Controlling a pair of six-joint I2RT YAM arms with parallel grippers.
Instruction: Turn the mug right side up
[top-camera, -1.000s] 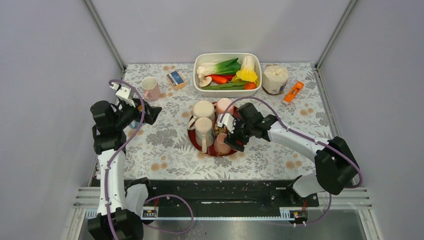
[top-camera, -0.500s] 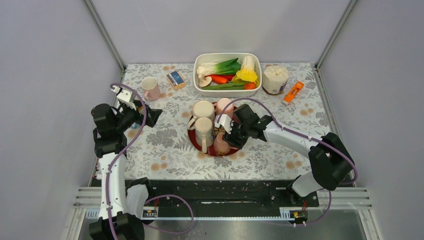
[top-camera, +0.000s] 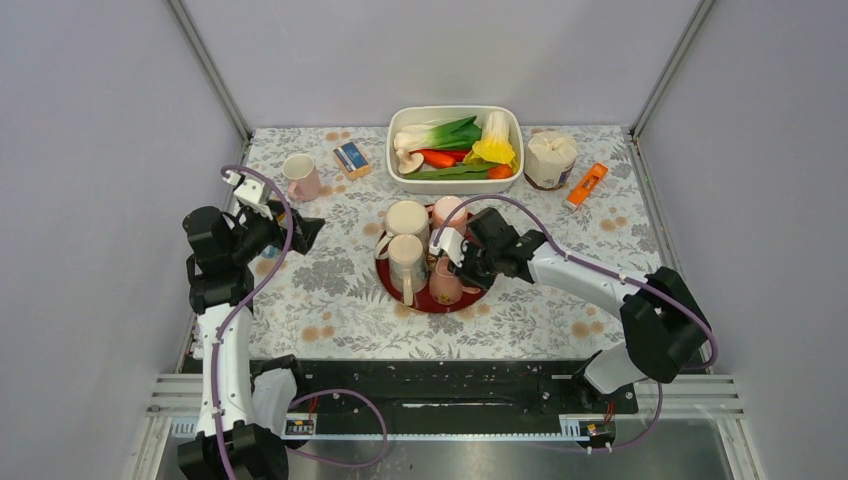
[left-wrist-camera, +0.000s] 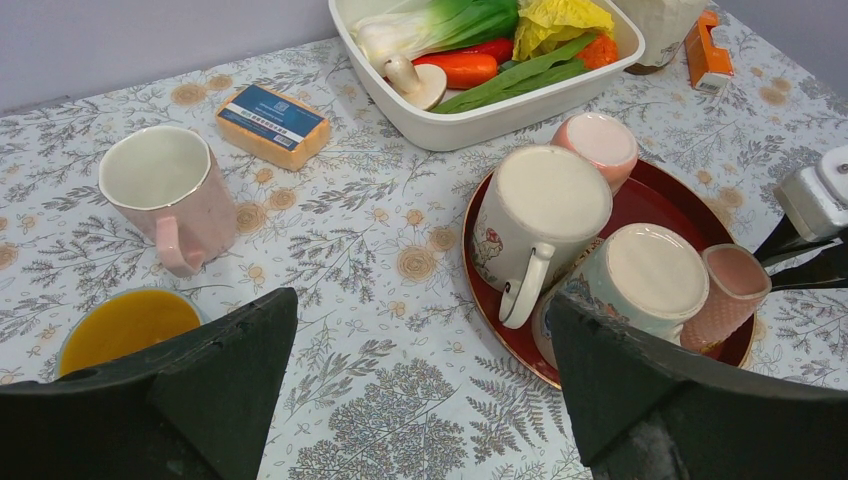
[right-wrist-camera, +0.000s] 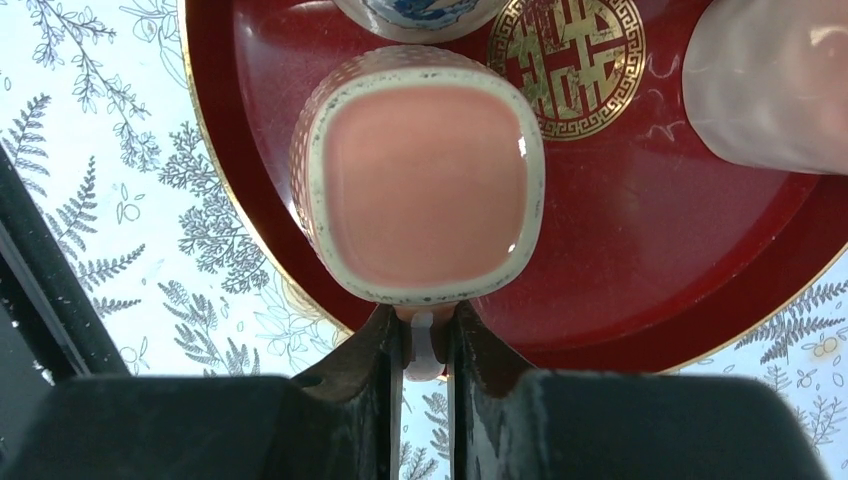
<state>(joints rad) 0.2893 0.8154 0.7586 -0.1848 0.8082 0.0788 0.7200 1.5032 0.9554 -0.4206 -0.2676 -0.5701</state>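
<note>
Desk (top-camera: 330, 275): floral, tray at its middle.
Tray (right-wrist-camera: 640, 230): red, round, mug (right-wrist-camera: 425, 190) at its near right edge.
Left claw (left-wrist-camera: 420, 305): spread wide, empty, above the desk's left.
Right claw (right-wrist-camera: 424, 330): pinched on the mug's handle (right-wrist-camera: 423, 348).
Mug: pink, base up.

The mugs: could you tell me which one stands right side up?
The pink mug alone on the tablecloth, off the red tray: its mouth faces up; the tray's four show their bases.
</note>
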